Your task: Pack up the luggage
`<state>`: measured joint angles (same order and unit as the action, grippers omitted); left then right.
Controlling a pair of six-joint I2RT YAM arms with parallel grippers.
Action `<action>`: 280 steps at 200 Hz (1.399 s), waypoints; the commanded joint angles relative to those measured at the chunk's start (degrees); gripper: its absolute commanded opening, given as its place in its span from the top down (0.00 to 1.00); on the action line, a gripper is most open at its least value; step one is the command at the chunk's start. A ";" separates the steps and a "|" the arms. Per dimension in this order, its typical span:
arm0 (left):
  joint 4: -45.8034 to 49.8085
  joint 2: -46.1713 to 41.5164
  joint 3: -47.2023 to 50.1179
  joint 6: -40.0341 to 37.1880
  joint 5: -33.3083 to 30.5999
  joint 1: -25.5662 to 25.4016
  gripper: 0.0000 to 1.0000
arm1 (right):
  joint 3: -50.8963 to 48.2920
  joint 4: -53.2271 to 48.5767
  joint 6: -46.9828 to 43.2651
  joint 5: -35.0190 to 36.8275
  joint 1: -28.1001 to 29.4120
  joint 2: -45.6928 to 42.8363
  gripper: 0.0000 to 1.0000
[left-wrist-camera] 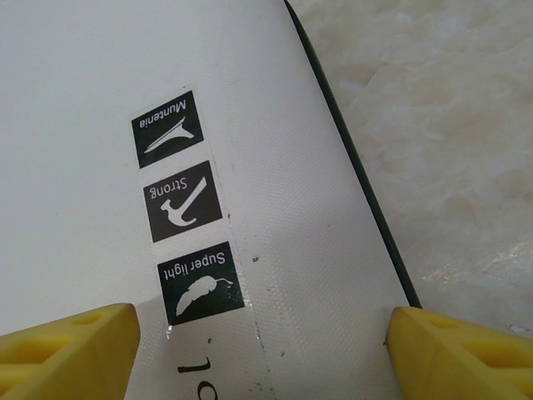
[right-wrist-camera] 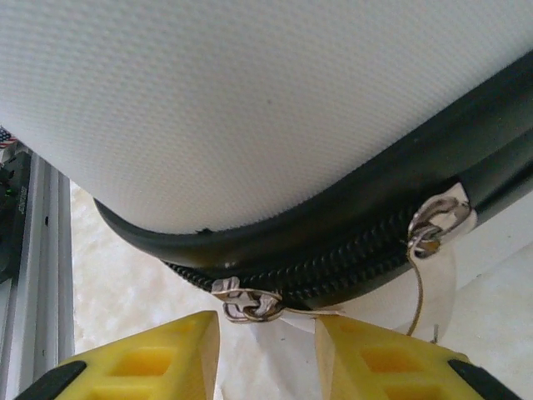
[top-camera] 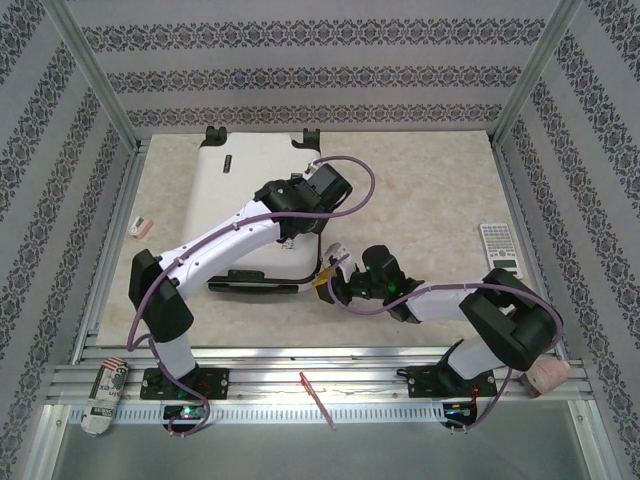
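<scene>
Right wrist | right end effector (right-wrist-camera: pixel 266 329) apart, just below luggage (right-wrist-camera: pixel 250 100) zipper pull (right-wrist-camera: pixel 247 304) | left end effector (left-wrist-camera: pixel 262 333) apart over luggage

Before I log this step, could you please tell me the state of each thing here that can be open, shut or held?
White hard-shell suitcase with black trim: shut, lying flat.
Left arm's yellow fingers: open, above the shell.
Right arm's yellow fingers: open, at the suitcase's near corner.
Nearer silver zip slider: free, just ahead of the right fingers.
Farther silver zip slider: free, apart from the first.
</scene>
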<state>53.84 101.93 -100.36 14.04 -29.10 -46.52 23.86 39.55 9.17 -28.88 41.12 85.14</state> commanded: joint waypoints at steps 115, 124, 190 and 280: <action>2.13 1.56 2.18 1.25 -1.35 -0.38 0.23 | 0.11 1.53 -1.74 1.75 -0.80 -4.08 0.88; 2.18 1.60 2.27 1.13 -1.39 -0.36 0.23 | 0.38 1.35 -1.75 1.50 -0.79 -3.75 0.83; 2.38 2.04 2.31 1.04 -1.20 -0.41 0.23 | 1.49 2.92 -1.31 2.26 -0.94 0.90 0.56; 2.72 2.68 2.27 1.07 -1.13 -0.39 0.24 | 1.85 1.40 -0.94 1.98 -0.97 -5.16 0.75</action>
<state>53.32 102.28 -99.61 15.05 -29.23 -46.54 24.62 38.57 8.82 -27.07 40.60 83.90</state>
